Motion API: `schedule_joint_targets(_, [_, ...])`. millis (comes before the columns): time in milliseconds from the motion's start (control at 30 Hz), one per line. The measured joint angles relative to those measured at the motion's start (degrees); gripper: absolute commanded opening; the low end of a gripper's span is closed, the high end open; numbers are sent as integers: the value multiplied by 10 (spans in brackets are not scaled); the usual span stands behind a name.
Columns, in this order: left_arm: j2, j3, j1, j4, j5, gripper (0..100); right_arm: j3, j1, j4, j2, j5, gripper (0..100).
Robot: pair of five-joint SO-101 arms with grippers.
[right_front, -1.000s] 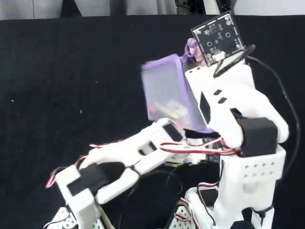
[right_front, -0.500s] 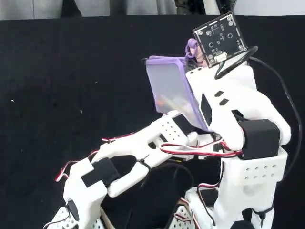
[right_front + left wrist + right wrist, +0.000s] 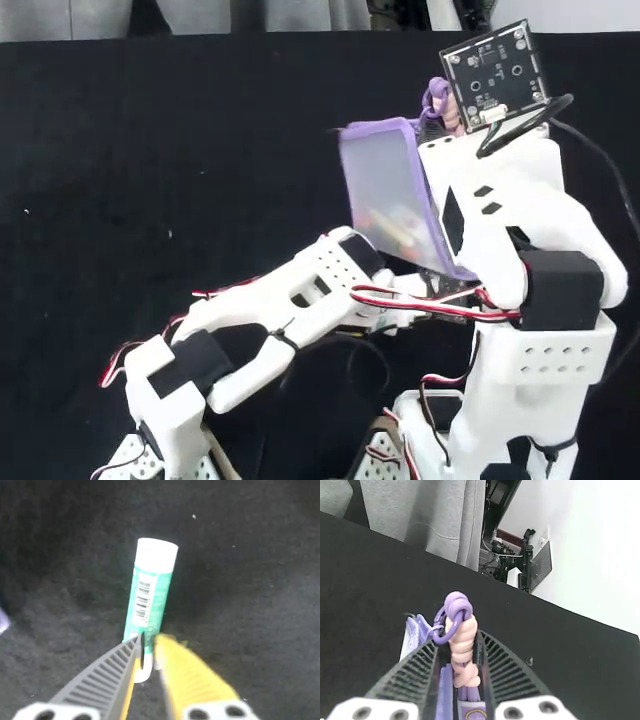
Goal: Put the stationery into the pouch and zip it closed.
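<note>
Pouch [image 3: 390,195], purple with a clear face, is hanging above the black table [image 3: 150,150] at far right, its long axis near upright and zip edge on top. The right gripper [image 3: 459,645] is clamping its knotted cord charm [image 3: 461,630]. The left gripper [image 3: 147,642], fingers nearly together, is hovering over a glue stick [image 3: 150,600] lying flat, white cap pointing away.

Even indoor light, soft faint shadows
</note>
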Motion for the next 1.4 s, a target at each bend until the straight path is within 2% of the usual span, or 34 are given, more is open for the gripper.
schedule_joint_targets(333, [0,0,-2,-8,0,195,0,0,0,0,0,11])
schedule_joint_targets(533, [2,1,-11,-41,-1,195,0,0,0,0,0,11])
schedule_joint_targets(933, [90,-68,-38,-37,-3,194,0,0,0,0,0,11])
schedule_joint_targets(1000, [98,-78,-38,-33,-4,171,0,0,0,0,0,11])
schedule_joint_targets(1133, [109,-101,-38,2,-21,28,0,0,0,0,0,11])
schedule_joint_targets(1233, [109,-103,-37,25,-44,48,0,0,0,0,0,11])
schedule_joint_targets(1400, [109,-104,-38,53,-49,29,0,0,0,0,0,11])
